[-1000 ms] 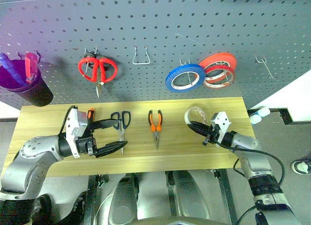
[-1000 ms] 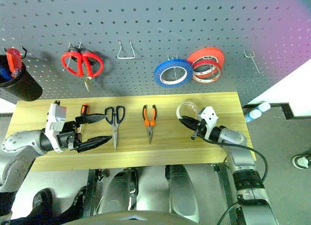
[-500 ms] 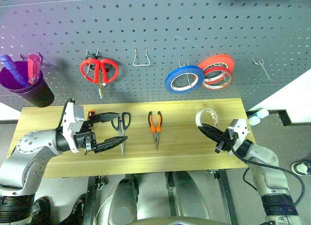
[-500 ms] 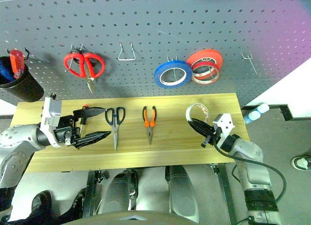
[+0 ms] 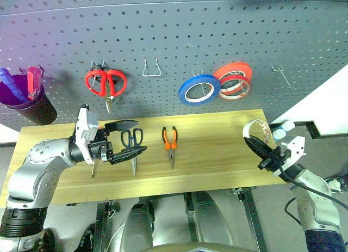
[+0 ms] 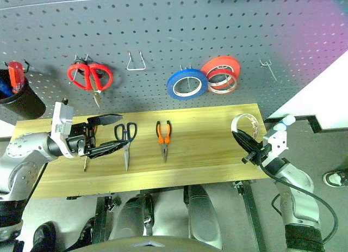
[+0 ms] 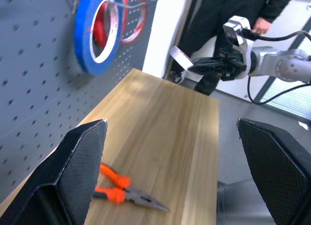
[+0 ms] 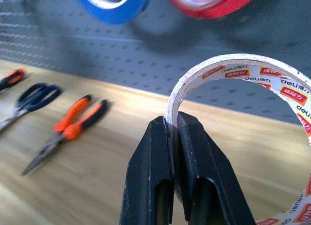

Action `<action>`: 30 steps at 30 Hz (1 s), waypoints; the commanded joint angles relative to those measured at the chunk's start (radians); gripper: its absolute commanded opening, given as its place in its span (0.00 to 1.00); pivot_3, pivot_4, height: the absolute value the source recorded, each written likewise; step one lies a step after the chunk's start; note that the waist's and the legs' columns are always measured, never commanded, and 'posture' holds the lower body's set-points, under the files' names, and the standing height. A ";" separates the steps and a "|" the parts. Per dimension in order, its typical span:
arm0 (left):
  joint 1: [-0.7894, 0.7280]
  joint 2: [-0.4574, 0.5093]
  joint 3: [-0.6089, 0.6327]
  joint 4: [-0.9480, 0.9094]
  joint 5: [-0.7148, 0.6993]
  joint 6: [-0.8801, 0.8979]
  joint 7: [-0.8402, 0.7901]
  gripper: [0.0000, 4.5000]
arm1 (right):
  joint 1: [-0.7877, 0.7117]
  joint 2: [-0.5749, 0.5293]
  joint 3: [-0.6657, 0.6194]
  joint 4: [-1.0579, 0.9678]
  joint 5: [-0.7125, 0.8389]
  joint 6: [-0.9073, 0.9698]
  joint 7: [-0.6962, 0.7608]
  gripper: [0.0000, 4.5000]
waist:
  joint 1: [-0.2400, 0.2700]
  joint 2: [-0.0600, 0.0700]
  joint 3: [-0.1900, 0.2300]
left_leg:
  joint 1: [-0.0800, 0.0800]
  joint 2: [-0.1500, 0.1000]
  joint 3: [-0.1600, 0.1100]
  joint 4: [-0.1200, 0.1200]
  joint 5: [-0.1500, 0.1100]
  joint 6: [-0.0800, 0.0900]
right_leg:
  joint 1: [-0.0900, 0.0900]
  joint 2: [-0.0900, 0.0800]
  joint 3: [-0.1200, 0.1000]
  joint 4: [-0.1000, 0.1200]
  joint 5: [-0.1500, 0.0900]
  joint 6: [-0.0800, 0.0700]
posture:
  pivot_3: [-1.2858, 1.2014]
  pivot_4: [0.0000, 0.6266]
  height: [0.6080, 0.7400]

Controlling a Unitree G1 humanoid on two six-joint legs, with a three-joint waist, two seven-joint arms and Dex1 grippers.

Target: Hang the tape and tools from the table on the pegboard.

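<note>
The right gripper [image 5: 257, 149] has its two black fingers pressed together on the wall of the tape [image 5: 258, 131], pinching the whitish ring so that it stands up above the fingertips, lifted off the table [image 5: 217, 154] over its right end. In the right wrist view the ring [image 8: 252, 79] rises from between the closed fingers [image 8: 150, 181], one finger inside the loop and one outside, with small red printed marks along its inner face.

The left gripper [image 5: 132, 139] hangs with its fingers spread wide and nothing between them, just over the left part of the table. The scissors [image 5: 132, 143] with dark handles lie directly at its fingertips, handles toward the pegboard [image 5: 179, 40] and blades toward the near edge. The small screwdriver [image 5: 93, 167] peeks out beneath this gripper's body. Just beyond the fingertips, toward the other arm, lie the pliers [image 5: 170, 143], orange handles toward the board, nose toward the near edge.

On the pegboard, well above the left gripper, hang the red-handled scissors [image 5: 106, 83]; an empty wire hook [image 5: 151, 68] sits beside them. The blue roll [image 5: 199, 89] and the red-orange rolls [image 5: 234, 79] hang up and to the left of the right gripper, and a bare hook [image 5: 281, 75] juts from the board above it. A dark cup [image 5: 27, 102] hangs at the board's far left.
</note>
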 commanded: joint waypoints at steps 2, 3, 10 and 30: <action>-0.012 -0.002 -0.004 -0.002 -0.003 -0.009 -0.010 1.00 | -0.037 -0.009 -0.089 0.021 0.033 -0.046 -0.038 0.01 | -0.011 0.000 -0.003 | 0.000 0.000 0.000 0.000 0.000 0.000 | 0.000 0.000 0.000 0.000 0.000 0.000 | 0.44 0.35 0.95; -0.012 -0.001 -0.005 -0.002 -0.004 -0.009 -0.010 1.00 | -0.044 -0.014 -0.093 0.034 0.026 -0.058 -0.036 0.01 | -0.013 0.000 -0.003 | 0.000 0.000 0.000 0.000 0.000 0.000 | 0.001 0.000 0.000 0.000 0.000 0.000 | 0.44 0.35 0.95; -0.004 0.001 0.001 -0.006 -0.004 -0.010 -0.009 1.00 | -0.093 -0.017 -0.109 0.052 0.041 -0.079 -0.042 0.01 | -0.016 0.001 -0.004 | 0.001 0.000 0.000 0.000 0.000 0.000 | 0.001 0.001 0.002 0.001 0.001 -0.001 | 0.44 0.35 0.95; -0.037 -0.028 0.027 0.001 -0.080 0.042 0.021 1.00 | -0.034 -0.029 -0.147 -0.147 0.055 -0.052 -0.141 0.01 | -0.018 0.000 -0.009 | 0.001 -0.001 0.003 0.001 0.000 0.000 | 0.001 0.000 0.005 0.002 0.001 0.000 | 0.43 0.35 0.95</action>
